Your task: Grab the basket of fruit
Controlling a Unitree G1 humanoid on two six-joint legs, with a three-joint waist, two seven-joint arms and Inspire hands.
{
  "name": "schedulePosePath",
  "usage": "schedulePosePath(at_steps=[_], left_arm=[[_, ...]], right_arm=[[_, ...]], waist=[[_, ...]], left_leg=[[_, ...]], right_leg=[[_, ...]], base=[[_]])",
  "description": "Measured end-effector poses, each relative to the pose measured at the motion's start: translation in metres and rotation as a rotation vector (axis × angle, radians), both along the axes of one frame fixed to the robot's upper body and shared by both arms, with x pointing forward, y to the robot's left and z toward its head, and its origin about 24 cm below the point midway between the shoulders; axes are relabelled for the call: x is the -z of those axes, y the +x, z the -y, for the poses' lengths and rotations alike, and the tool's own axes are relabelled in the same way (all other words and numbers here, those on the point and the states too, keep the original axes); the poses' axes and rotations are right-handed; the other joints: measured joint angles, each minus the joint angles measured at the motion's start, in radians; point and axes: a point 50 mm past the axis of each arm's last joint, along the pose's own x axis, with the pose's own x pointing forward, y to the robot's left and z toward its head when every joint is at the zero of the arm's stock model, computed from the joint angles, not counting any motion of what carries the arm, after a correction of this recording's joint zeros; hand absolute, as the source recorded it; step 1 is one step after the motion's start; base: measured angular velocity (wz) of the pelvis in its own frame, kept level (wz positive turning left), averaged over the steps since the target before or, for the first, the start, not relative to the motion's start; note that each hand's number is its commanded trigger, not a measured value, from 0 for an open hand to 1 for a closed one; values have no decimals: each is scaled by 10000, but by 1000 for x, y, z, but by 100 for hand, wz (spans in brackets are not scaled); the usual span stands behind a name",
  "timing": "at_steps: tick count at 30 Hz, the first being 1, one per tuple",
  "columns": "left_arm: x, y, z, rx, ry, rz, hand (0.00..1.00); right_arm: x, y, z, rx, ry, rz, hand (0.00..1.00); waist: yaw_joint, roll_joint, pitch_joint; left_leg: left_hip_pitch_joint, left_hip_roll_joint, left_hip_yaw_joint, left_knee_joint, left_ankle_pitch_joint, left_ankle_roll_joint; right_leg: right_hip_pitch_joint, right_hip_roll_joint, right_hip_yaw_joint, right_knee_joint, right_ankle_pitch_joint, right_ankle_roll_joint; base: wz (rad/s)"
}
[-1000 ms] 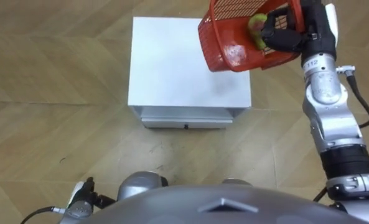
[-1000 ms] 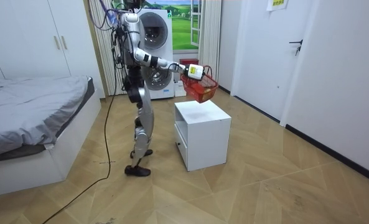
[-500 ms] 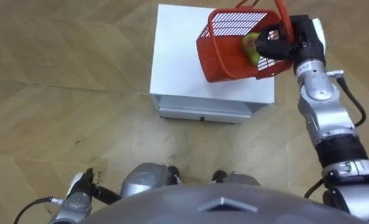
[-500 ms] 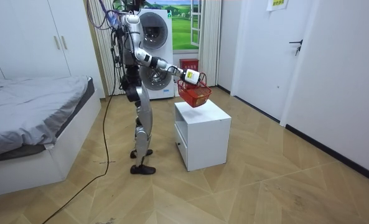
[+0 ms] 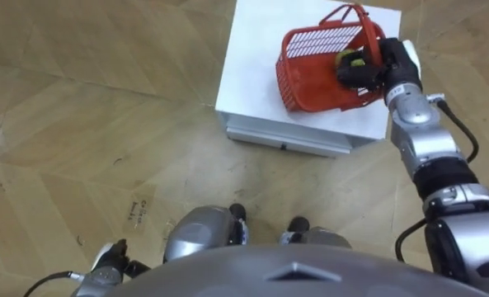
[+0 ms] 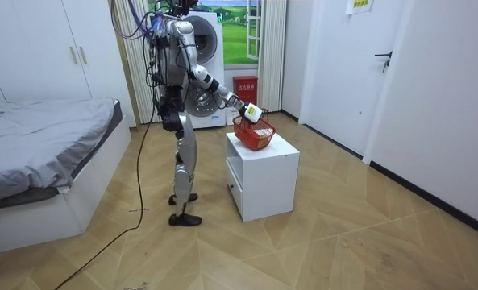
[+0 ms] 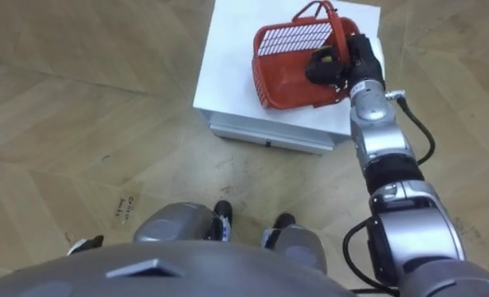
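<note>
Left hand (image 5: 104,266) low by the robot's side, can't tell its fingers. Right arm reaches forward over the white desk (image 5: 248,91). Right hand (image 5: 382,68) is clenched on the right end of the fruit basket (image 5: 314,78). Basket sits low over the desk top, tilted, contact unclear, long axis left-right. Red plastic, mesh walls, hoop handle, yellow-green fruit (image 5: 349,58) inside.

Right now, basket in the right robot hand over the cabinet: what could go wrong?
1. The basket is tilted, so the fruit inside might roll out.
2. The right robot hand grips the handle; the hold could slip.
3. It is near the right edge of the cabinet; set down there, it might tip off.
</note>
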Motion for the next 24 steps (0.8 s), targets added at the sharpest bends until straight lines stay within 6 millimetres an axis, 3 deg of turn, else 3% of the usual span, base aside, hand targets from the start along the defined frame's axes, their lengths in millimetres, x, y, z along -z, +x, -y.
schedulePosePath(at_steps=[7, 8, 10, 24], left_arm=[[1, -1, 3, 175, -75, -81, 0], [1, -1, 3, 173, -74, -88, 0], [1, -1, 4, 207, -80, -94, 0], [2, -2, 4, 217, -73, -224, 0]], right_arm=[[0, 7, 7, 606, -258, -248, 100], [-1, 8, 8, 679, -288, -239, 60], [-2, 10, 8, 706, -306, -164, 0], [-4, 12, 12, 1065, -444, -97, 0]], waist=[[136, 53, 26], [158, 55, 28], [172, 56, 26], [204, 184, 79]], left_leg=[[-285, -1, -160, 87, 3, -5], [-362, -1, -161, 104, 4, -6], [-494, 1, -163, 175, 4, -6], [-646, 7, -169, 209, 5, -6]], right_leg=[[-176, 7, -128, 32, 9, -20], [-242, 6, -129, 28, 16, -30], [-360, 7, -123, 55, 16, -30], [-492, 17, -114, 21, 26, -41]], base=[[6], [0], [0], [0]])
